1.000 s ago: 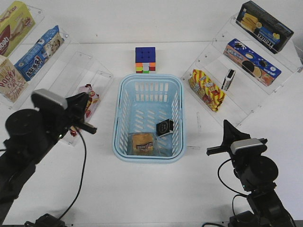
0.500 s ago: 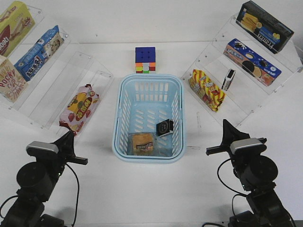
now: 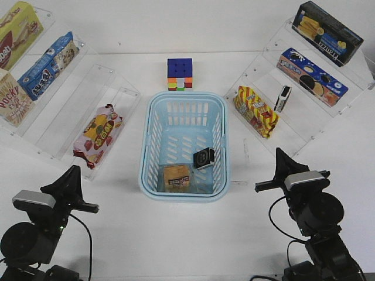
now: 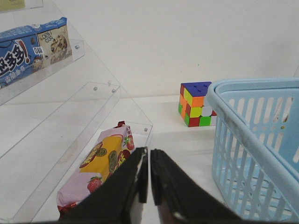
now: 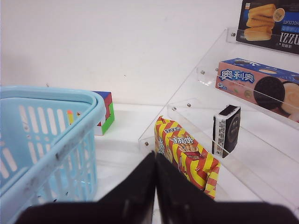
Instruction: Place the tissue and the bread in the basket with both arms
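Your left end effector (image 3: 75, 175) has pulled back toward seven o'clock, pinched closed and empty like the right end effector (image 3: 279, 159), leaving the black tissue pack (image 3: 204, 157) and golden wrapped bread bun (image 3: 176, 177) inside the light-blue slotted plastic basket (image 3: 153, 115), so you look finished.

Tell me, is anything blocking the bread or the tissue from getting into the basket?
No. The bread and the tissue already lie inside the basket, so nothing is in their way. Both grippers are back near the table's front edge.

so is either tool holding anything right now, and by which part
Nothing is held. The left tool and the right tool are both shut and empty; the bread and tissue lie in the basket.
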